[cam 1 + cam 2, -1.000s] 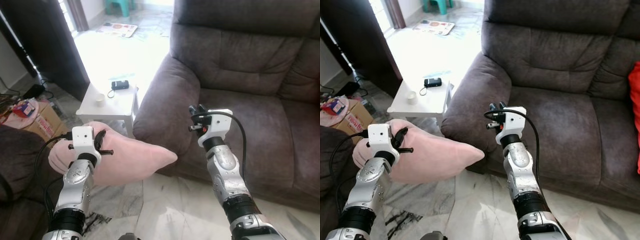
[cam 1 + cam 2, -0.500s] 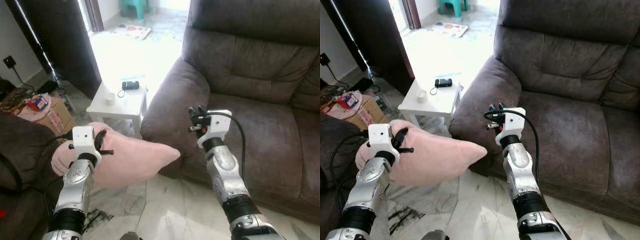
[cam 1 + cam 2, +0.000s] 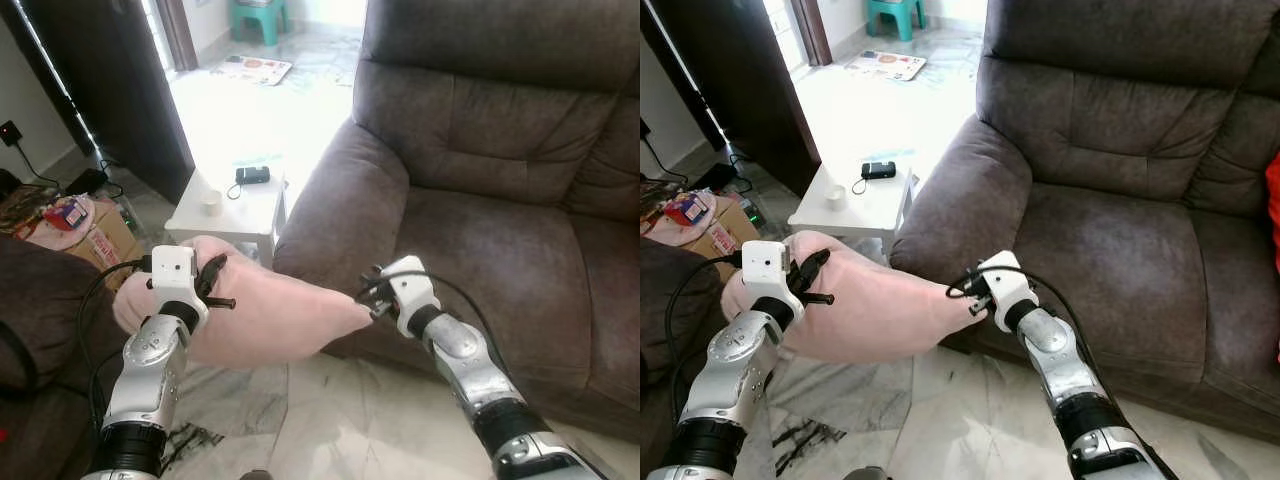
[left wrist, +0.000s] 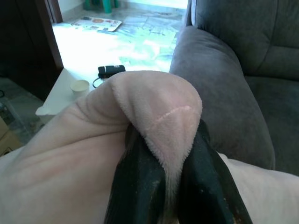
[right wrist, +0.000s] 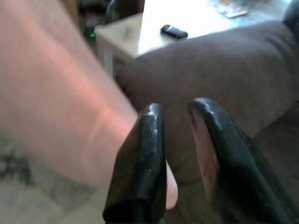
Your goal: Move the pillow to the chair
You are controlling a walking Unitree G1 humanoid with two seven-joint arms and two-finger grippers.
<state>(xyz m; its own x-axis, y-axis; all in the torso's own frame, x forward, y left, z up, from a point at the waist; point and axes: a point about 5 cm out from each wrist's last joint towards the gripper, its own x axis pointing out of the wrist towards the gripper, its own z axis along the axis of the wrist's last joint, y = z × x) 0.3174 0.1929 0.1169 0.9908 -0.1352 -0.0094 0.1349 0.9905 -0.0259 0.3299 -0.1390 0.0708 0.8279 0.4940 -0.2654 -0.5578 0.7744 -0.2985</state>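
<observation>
Left wrist view: pillow (image 4: 154, 107) pinched in left hand (image 4: 170, 186)

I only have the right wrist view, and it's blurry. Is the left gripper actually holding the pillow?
Observer: Yes. The left gripper is shut on a fold of the pink pillow.
Operator: Where's my right gripper relative to it?
Observer: The right gripper sits at the pillow's pointed corner, fingers apart, beside the armrest of the brown armchair.
Operator: Anything on that white side table?
Observer: A small cup and a black device lie on the side table.
</observation>
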